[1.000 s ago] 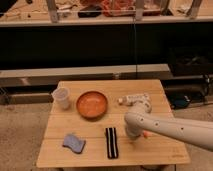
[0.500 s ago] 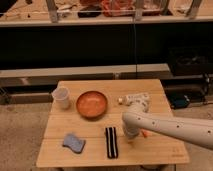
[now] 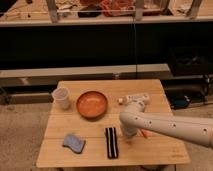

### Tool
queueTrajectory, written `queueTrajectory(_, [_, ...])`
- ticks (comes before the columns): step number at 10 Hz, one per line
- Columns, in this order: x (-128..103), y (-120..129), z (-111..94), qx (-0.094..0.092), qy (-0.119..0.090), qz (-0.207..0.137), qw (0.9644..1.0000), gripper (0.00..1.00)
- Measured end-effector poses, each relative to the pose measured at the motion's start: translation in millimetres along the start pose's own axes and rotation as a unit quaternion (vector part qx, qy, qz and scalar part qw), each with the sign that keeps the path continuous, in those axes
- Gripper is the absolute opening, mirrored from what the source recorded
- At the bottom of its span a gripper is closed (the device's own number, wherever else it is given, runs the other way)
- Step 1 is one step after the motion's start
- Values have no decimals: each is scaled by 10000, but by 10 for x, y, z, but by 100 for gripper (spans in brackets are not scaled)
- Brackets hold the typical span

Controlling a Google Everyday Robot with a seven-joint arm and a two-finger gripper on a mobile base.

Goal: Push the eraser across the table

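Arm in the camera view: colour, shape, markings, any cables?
White, smooth, thick tubular arm with a rounded joint and a row of small dark dots along it; no cables visible. Its gripper, at the arm's end, sits beside the long black white-striped eraser.

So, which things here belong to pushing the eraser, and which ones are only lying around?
For the job: eraser; table; gripper, low over the table just right of the eraser.
Lying about: cup; orange bowl; blue-grey sponge; white object behind the arm; small orange item half hidden under it.
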Motion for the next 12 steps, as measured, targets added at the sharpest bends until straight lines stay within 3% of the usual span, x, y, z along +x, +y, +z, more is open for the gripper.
queueTrajectory(12, [-136, -84, -5, -1, 11, -225, 9997, 0])
